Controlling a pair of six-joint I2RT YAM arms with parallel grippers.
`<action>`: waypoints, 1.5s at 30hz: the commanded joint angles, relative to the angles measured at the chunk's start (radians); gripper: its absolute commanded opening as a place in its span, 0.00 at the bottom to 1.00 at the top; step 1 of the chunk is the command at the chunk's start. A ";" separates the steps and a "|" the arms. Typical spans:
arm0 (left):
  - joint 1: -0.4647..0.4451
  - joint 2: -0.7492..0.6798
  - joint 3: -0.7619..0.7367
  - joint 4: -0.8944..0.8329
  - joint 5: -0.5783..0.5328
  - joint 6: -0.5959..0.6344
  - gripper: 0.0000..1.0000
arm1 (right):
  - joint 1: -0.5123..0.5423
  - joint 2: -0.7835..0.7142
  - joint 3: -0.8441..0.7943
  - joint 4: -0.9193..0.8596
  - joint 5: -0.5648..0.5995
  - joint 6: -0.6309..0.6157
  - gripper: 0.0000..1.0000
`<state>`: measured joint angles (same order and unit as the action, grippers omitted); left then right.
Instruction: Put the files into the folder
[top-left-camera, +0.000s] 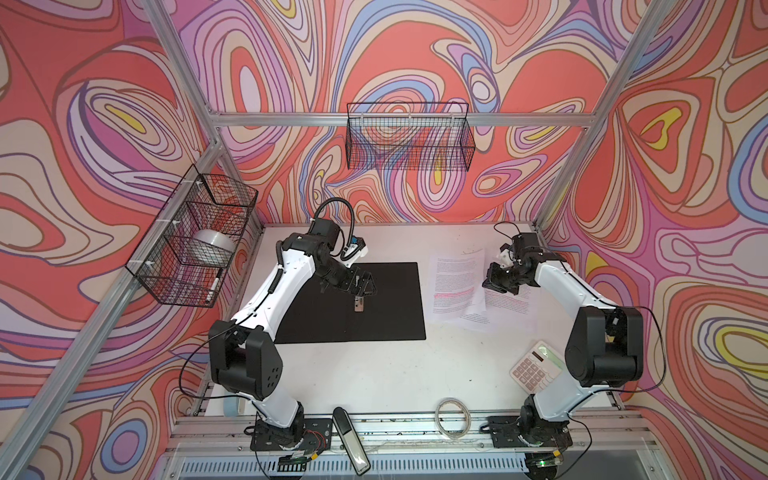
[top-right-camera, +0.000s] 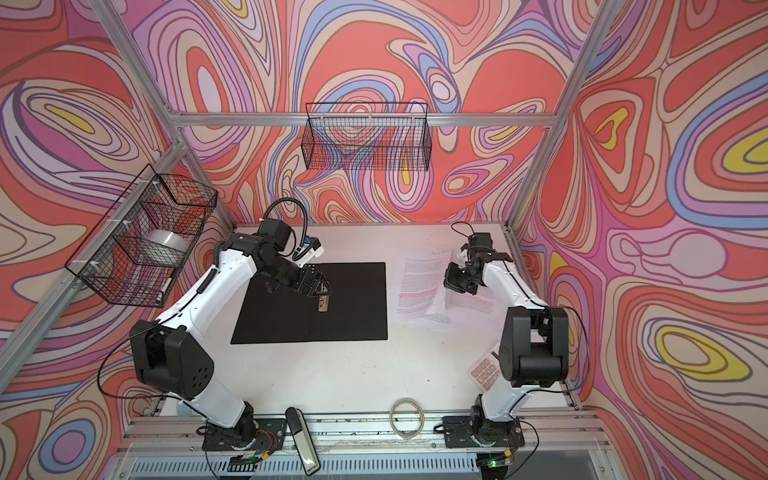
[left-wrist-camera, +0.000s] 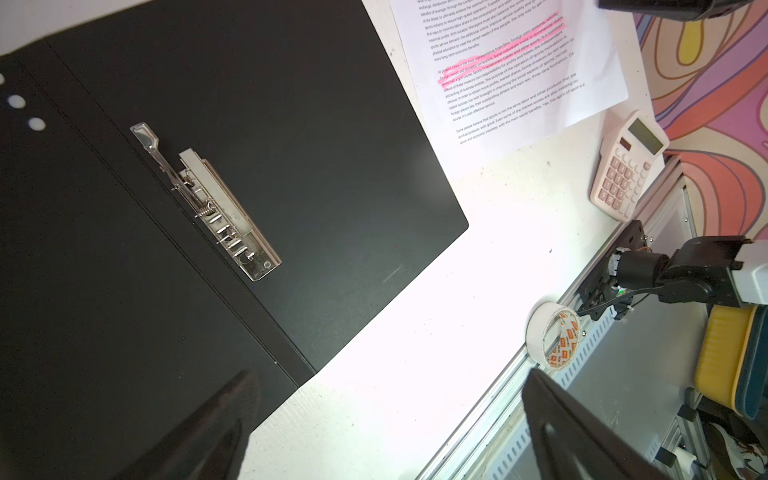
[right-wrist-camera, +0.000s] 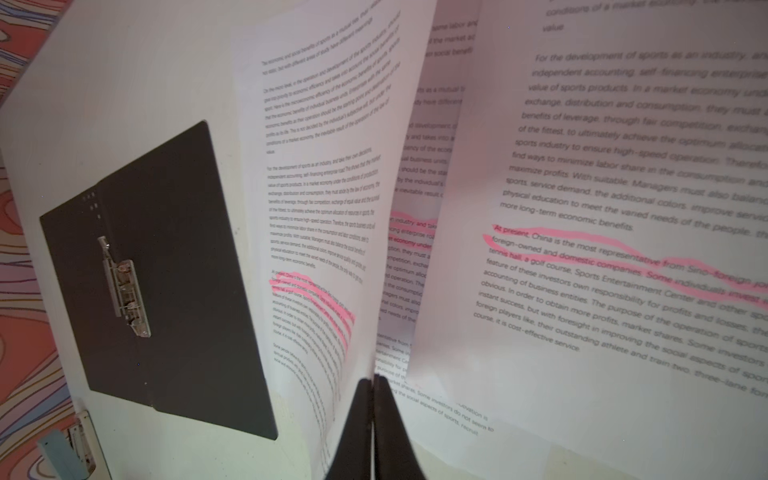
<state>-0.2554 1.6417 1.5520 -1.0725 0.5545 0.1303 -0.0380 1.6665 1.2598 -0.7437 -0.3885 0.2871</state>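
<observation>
Reaching inward in both top views, the left gripper (top-left-camera: 365, 291) hovers wide open above the metal clip (top-left-camera: 359, 305) of the folder (top-left-camera: 390, 307), which lies opened flat, black side up, beside the files (top-left-camera: 455, 286), where the right gripper (top-left-camera: 491, 283) meets their edge. The left wrist view shows a calculator (left-wrist-camera: 627, 166) with key legends too small to read. The right wrist view shows closed fingertips (right-wrist-camera: 359, 419) pinching a lifted sheet edge; a pink-highlighted line begins "At present, China".
</observation>
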 joint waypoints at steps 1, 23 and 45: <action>-0.004 0.010 0.039 -0.003 0.029 -0.017 0.99 | -0.002 -0.028 0.030 0.015 -0.077 0.001 0.00; -0.129 0.229 0.212 0.084 0.051 -0.172 1.00 | -0.003 0.070 0.046 0.015 0.102 0.002 0.52; -0.377 0.761 0.649 0.155 0.027 -0.391 1.00 | -0.003 0.257 0.091 0.068 0.158 -0.021 0.58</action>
<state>-0.6277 2.3741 2.1586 -0.9077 0.5766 -0.2379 -0.0383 1.8999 1.3312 -0.6868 -0.2417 0.2779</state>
